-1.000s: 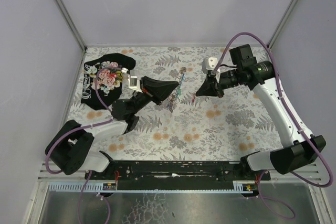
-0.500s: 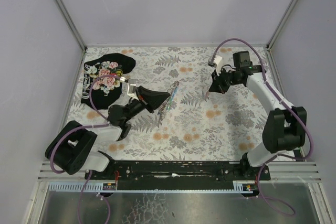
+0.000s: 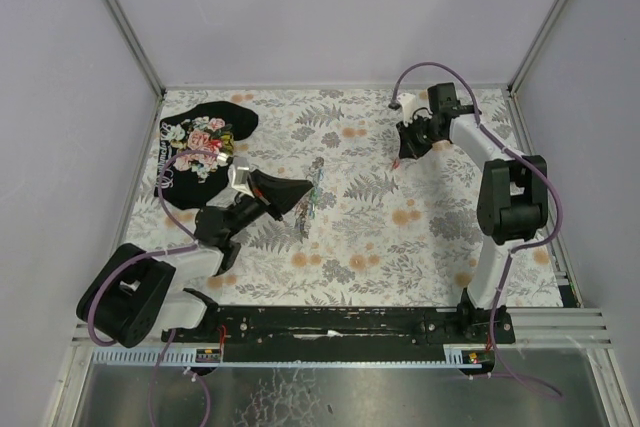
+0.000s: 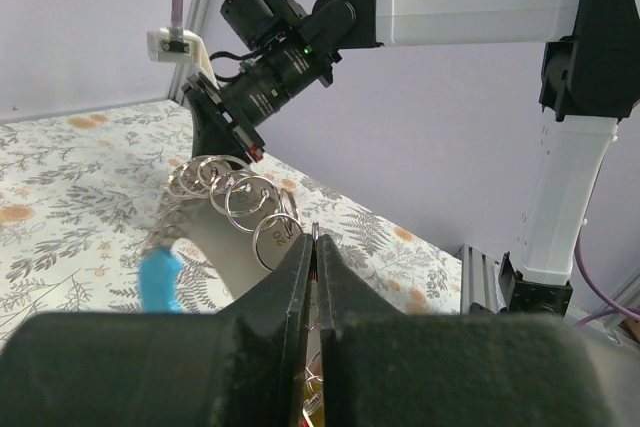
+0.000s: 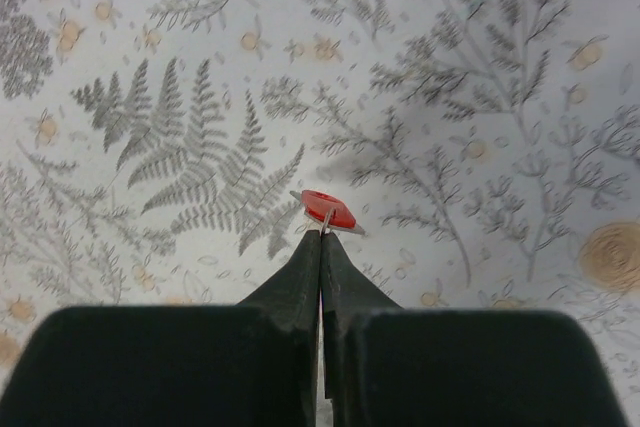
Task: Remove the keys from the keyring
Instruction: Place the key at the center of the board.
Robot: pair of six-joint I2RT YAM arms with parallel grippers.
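Right gripper (image 5: 321, 234) swung back-right, pinching red key (image 5: 328, 209); left gripper (image 4: 314, 252) clamps keyring (image 4: 243, 202); set key down gently, hold keyring steady

A robotics lab cell; plain lilac panels (image 3: 330, 7) in metal framing (image 3: 121, 17) enclose a fern-print tabletop (image 3: 420, 247); the cabled left arm (image 3: 190, 257) and right arm (image 3: 487, 267) are bolted to a black rail (image 3: 340, 322) at its near edge.
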